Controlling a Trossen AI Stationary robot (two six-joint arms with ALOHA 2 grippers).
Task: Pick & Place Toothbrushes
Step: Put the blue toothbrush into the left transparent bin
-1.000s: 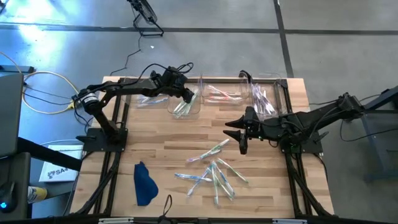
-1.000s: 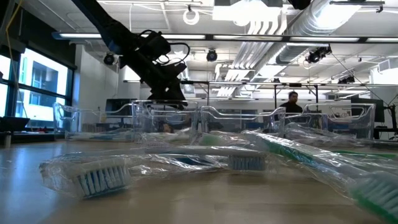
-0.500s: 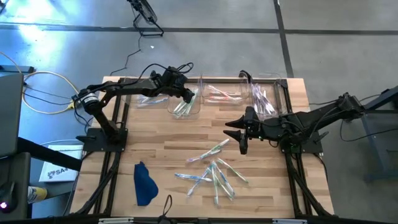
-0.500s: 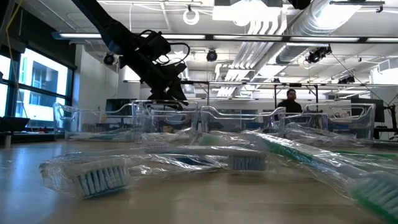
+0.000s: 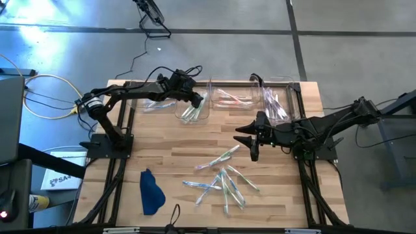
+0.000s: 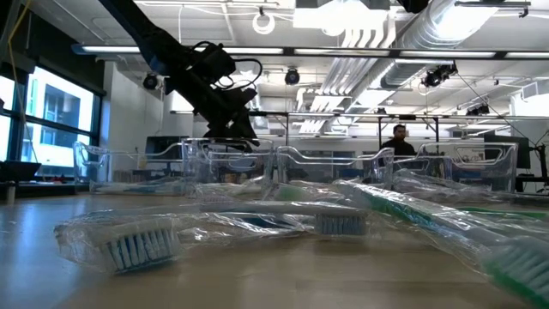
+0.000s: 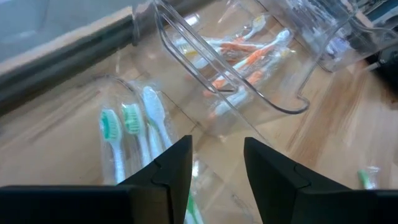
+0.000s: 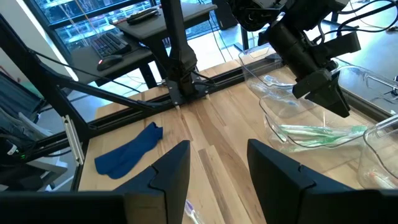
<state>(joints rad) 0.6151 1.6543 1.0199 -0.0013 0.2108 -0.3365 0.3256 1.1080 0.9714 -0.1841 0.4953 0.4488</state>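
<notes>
Several wrapped toothbrushes (image 5: 221, 179) lie loose on the wooden table, toward its near edge, close up in the low view (image 6: 257, 219). My left gripper (image 5: 198, 101) hangs open over a clear bin (image 5: 203, 117) at the far edge. Green toothbrushes (image 7: 124, 134) lie flat on that bin's floor. Nothing sits between the left fingers (image 7: 174, 168). My right gripper (image 5: 246, 142) hovers open and empty above the table's middle, its fingers (image 8: 174, 168) pointing toward the left side.
More clear bins stand in a row along the far edge: one at the left (image 5: 156, 103), one holding pink and orange toothbrushes (image 7: 249, 53), one at the far right (image 5: 276, 103). A dark blue cloth (image 5: 151, 192) lies near the front left. A person (image 6: 399, 142) stands in the room behind.
My left gripper has opened a little while staying over the bin with the green toothbrushes. My right arm has kept still.
</notes>
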